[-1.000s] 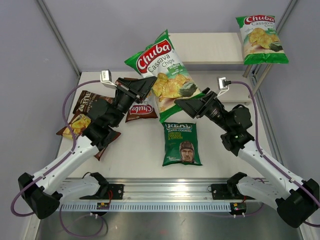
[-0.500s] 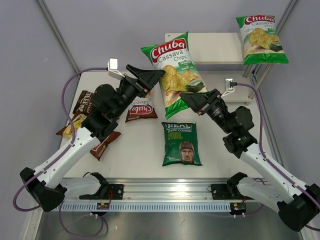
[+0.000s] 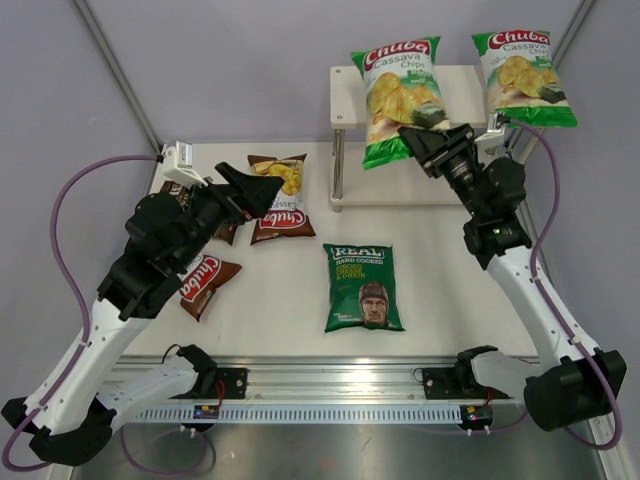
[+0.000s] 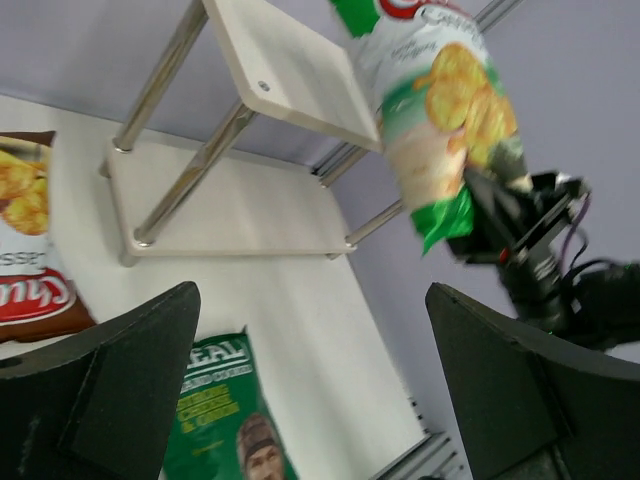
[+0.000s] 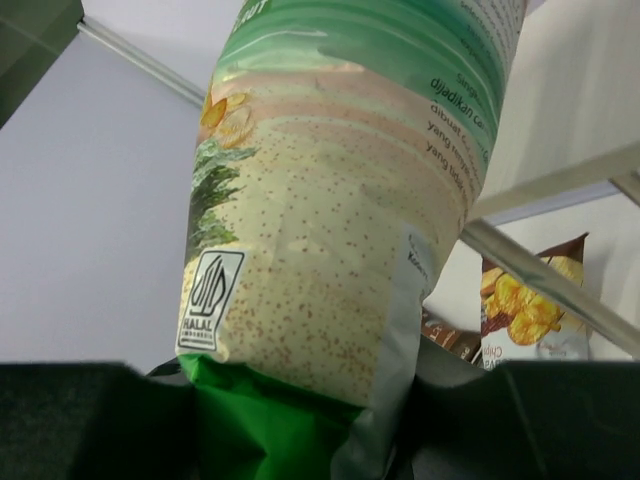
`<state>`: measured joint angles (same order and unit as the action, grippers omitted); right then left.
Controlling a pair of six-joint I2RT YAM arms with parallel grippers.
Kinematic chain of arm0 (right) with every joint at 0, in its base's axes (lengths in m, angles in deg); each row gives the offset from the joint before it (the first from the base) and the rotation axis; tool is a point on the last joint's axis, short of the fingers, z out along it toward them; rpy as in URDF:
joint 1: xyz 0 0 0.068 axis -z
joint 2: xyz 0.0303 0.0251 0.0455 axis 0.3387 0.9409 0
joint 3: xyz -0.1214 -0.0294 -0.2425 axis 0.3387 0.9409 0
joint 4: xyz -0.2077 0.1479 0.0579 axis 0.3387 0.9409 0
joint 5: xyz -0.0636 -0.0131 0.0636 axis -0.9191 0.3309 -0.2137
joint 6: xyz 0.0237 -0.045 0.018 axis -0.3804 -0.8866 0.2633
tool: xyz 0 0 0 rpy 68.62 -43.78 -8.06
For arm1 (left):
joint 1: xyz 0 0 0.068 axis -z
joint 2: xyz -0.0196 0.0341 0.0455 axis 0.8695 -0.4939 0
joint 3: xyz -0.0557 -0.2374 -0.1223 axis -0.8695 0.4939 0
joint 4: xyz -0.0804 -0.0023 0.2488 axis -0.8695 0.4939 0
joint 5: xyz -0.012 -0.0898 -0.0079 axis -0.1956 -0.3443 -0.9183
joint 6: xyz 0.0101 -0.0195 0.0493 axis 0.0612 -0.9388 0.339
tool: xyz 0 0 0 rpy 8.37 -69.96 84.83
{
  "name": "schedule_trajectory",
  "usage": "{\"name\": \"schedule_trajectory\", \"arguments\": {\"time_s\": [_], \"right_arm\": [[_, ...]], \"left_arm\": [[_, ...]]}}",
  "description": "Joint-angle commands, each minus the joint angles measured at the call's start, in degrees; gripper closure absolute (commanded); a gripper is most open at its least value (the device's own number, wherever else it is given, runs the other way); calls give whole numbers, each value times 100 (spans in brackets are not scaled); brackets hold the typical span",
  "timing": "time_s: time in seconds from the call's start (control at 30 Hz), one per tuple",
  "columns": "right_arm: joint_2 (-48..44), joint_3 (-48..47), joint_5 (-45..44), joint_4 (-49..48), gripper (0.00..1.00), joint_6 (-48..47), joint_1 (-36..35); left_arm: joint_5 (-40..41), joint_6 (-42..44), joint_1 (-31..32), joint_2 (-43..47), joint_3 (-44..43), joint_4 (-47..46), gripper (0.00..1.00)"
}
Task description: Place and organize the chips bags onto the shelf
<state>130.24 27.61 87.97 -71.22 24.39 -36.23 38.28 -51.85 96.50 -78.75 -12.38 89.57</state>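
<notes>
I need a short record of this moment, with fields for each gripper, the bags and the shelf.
left gripper: open, holds nothing, over the left of the table
right gripper: shut on green Chuba bag, gripped at its bottom edge
green Chuba bag: upright at the left part of the top board of the shelf; resting or not, cannot tell
other green bag: top board, right end
REAL bag: flat on table, centre
brown bags: on table, left

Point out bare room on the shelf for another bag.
Lower board looks bare. Top board has a strip between the held Chuba bag and the right-end Chuba bag. Crowded: brown bags on the left.
</notes>
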Motion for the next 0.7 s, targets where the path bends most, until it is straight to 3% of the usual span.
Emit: {"name": "schedule_trajectory", "arguments": {"time_s": [0.0, 0.1, 0.33, 0.57, 0.67], "right_arm": [[310, -888, 493, 301, 71, 498, 594], [591, -1318, 608, 730, 72, 631, 1016], [1804, -2874, 1775, 1725, 70, 658, 1598], [2288, -3306, 1162, 2297, 68, 772, 1599], [2342, -3227, 917, 2463, 62, 939, 1599]], "left_arm": [[-39, 1057, -24, 79, -258, 1137, 1], [-13, 1437, -24, 307, -223, 1788, 1], [-303, 2087, -32, 1045, 356, 2458, 1], [137, 2413, -33, 1529, 998, 2591, 1], [242, 2466, -33, 1626, 1323, 2442, 1]]}}
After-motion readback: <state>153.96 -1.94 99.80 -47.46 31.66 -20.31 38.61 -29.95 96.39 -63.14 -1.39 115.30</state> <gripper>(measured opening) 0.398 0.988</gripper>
